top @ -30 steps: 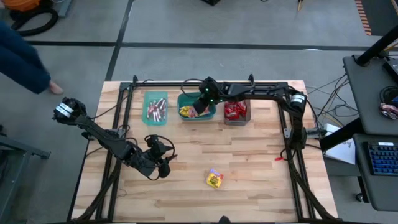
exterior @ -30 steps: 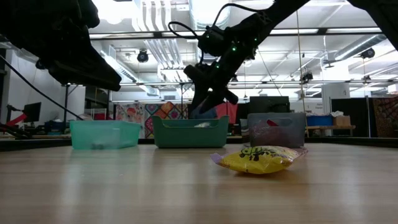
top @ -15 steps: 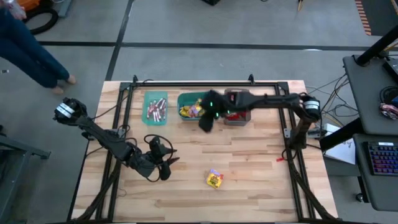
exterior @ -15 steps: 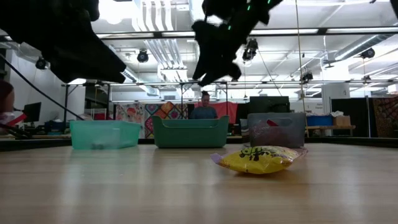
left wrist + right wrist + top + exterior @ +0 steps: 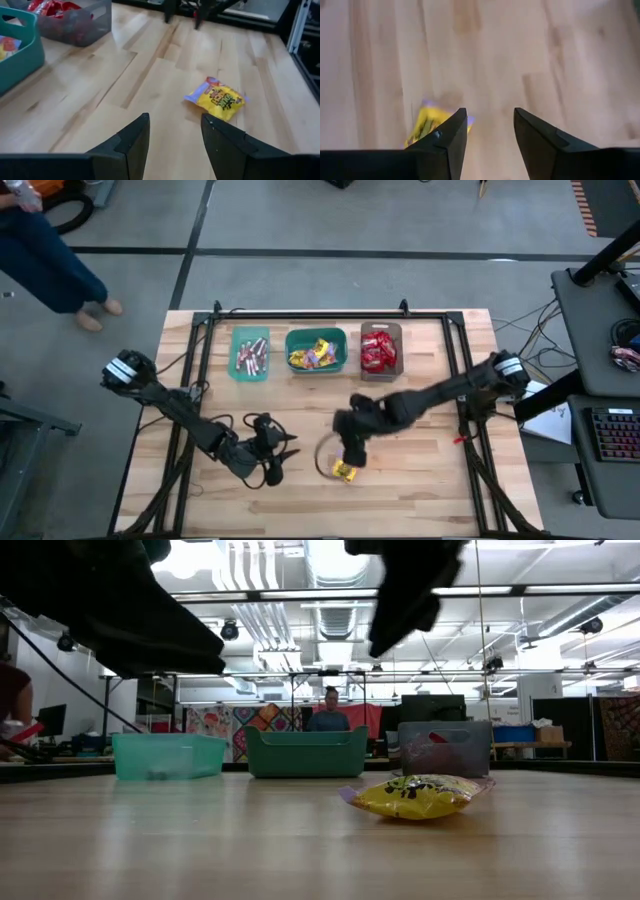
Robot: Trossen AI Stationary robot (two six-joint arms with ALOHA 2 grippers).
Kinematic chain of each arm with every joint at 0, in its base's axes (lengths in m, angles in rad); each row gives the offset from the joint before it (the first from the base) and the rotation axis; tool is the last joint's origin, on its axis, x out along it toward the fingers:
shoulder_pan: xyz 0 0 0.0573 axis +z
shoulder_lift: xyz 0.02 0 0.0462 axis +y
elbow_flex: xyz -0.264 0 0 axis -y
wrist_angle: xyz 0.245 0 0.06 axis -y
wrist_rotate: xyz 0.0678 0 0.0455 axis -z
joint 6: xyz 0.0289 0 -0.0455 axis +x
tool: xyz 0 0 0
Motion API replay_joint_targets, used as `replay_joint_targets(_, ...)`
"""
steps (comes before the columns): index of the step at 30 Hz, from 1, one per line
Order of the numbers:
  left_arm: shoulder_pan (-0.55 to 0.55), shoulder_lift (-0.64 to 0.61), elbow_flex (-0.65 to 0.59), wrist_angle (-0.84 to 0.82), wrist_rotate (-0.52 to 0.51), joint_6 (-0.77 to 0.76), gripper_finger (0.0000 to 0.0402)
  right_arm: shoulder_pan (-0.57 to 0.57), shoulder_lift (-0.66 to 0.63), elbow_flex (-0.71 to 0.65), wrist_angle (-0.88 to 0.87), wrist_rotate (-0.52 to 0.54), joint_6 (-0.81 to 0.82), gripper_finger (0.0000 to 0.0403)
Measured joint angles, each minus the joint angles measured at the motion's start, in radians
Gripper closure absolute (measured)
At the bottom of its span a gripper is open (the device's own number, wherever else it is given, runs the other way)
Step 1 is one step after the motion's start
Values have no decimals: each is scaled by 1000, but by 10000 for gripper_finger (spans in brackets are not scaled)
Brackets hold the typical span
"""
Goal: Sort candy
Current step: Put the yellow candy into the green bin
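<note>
1. High view: one yellow candy packet point(image 5: 345, 471) lies alone on the tabletop point(image 5: 420, 490), well apart from the three bins.
2. The right gripper point(image 5: 352, 448) hangs just above the yellow candy packet, a bit toward the bins. Its fingers point(image 5: 445, 137) are open and hold nothing.
3. In the right wrist view the packet sits off to one side of the fingers, not between them.
4. The left gripper point(image 5: 275, 463) is moving toward the packet, on the side away from the right arm. Its fingers are open and empty too.
5. The right arm is nearer.
6. The packet's long side looks tilted. Bare wood lies all around it, so there is room to come down.
7. The teal bin point(image 5: 317, 351) already holds yellow packets.
</note>
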Motion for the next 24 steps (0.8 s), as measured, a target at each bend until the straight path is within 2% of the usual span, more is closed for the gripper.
replay_joint_targets(5,-6,88,66,5,0,56,240,125,0,-93,23,61,0,239)
replay_joint_targets(10,-15,171,145,6,3,127,234,229,0,-228,169,106,50,229)
replay_joint_targets(20,-17,320,272,15,80,249,193,290,0,-499,587,165,258,227)
replay_joint_targets(24,-11,397,299,105,107,290,189,300,0,-557,692,203,307,229)
